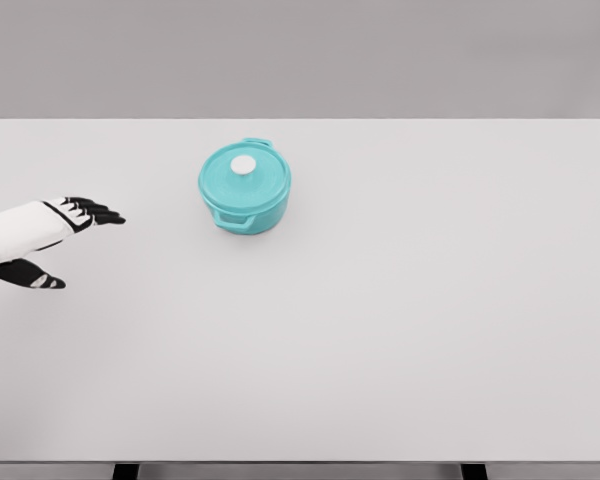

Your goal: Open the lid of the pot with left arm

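Left hand (50,235) poised beside the turquoise pot (245,188)
Fingers extended, thumb apart, grasping nothing; lid (244,175) seated, white knob (243,165) up for gripping; hand well left on the table (400,320).

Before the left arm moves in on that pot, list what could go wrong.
1. The lid offers only a small white knob; a slightly off-centre pinch may slip off it.
2. The left hand is open, off to the left of the pot, apart from it. A low sideways approach could knock the pot along the table rather than reach the knob.
3. Nothing steadies the pot; the right arm is out of view, so a tight lid could drag the pot up.
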